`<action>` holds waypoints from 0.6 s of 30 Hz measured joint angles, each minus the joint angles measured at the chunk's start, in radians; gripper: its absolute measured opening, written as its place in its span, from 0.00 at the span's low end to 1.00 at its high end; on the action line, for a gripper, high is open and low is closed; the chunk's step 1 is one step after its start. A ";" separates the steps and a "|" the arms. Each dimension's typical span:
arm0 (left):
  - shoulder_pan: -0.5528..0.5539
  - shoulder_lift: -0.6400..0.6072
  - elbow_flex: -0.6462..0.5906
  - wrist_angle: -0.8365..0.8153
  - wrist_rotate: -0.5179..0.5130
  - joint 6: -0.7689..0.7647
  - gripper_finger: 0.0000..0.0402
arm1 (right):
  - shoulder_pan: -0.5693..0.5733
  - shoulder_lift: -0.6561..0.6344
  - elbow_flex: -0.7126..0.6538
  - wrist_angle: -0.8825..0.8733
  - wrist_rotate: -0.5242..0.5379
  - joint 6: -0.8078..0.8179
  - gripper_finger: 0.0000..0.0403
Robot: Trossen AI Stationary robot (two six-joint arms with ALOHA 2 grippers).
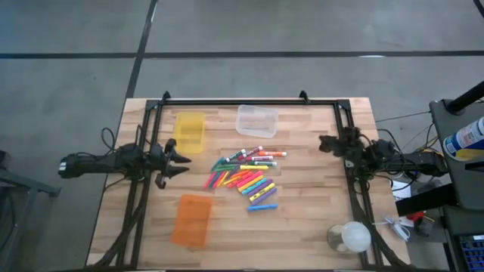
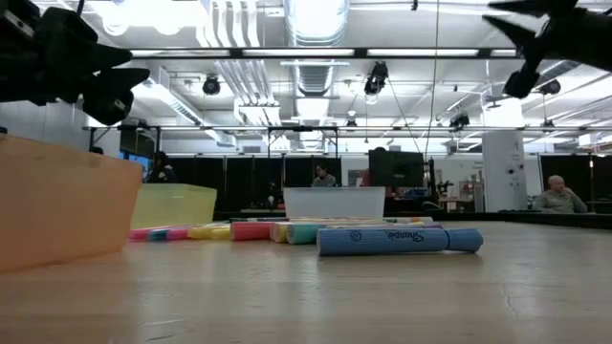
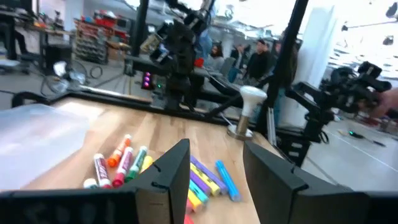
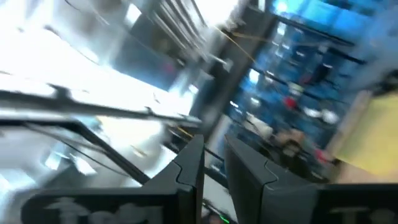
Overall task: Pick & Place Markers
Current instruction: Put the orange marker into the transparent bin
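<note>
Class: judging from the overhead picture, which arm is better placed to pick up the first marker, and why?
Probably the left. The left gripper is open beside the markers and faces them; the right gripper sits farther off by the table's edge.

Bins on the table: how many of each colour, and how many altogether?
Yellow bin: 1
Clear bin: 1
Orange bin: 1
Total: 3 bins, set around the pile of markers.

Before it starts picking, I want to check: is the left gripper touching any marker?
Apart. The high view shows bare wood between the left gripper and the markers.
</note>
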 joint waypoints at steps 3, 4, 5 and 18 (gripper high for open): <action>0.000 0.001 0.000 0.005 -0.013 -0.005 0.36 | 0.000 0.023 0.000 0.049 0.004 0.011 0.14; 0.000 0.001 0.000 0.006 -0.014 -0.005 0.36 | 0.000 0.035 0.001 0.053 0.008 0.025 0.14; 0.000 0.001 0.000 0.008 -0.014 -0.005 0.36 | 0.000 0.050 0.004 0.053 0.012 0.039 0.14; 0.000 0.005 0.000 0.130 -0.150 -0.710 0.36 | 0.000 0.494 0.294 -0.080 -0.182 -0.134 0.13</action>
